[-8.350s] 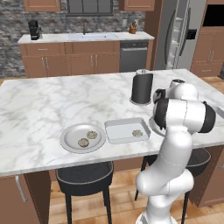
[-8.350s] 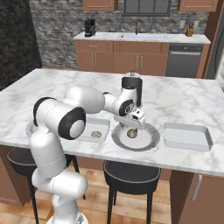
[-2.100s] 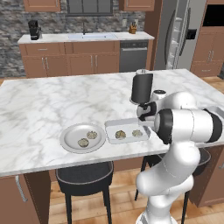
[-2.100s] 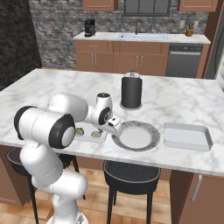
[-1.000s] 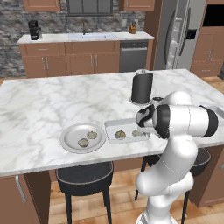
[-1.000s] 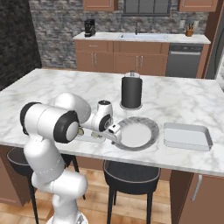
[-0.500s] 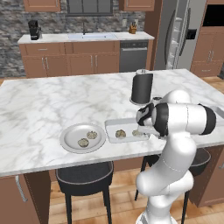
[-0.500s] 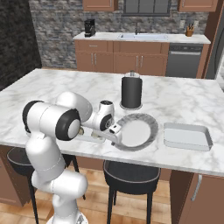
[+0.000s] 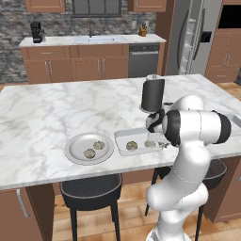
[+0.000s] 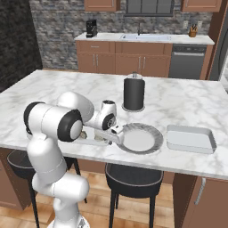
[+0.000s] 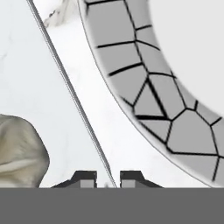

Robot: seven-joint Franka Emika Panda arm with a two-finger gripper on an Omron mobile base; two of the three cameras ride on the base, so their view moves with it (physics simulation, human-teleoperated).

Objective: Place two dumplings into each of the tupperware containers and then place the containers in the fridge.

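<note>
Pale grey container (image 9: 123, 139) rim is sitting pinched between the claw (image 11: 107, 178) tips, which are closing narrowly on its thin wall. One dumpling (image 11: 19, 151) is lying inside just left of the claw; an empty plate (image 11: 144, 83) is lying to its right.

On the island counter (image 9: 47, 113) a plate (image 9: 75, 142) with two dumplings (image 9: 94, 148) lies left of a tupperware container (image 9: 123, 136) holding two more; a canister (image 9: 153, 94) stands behind it, the fridge (image 9: 188, 37) far behind
</note>
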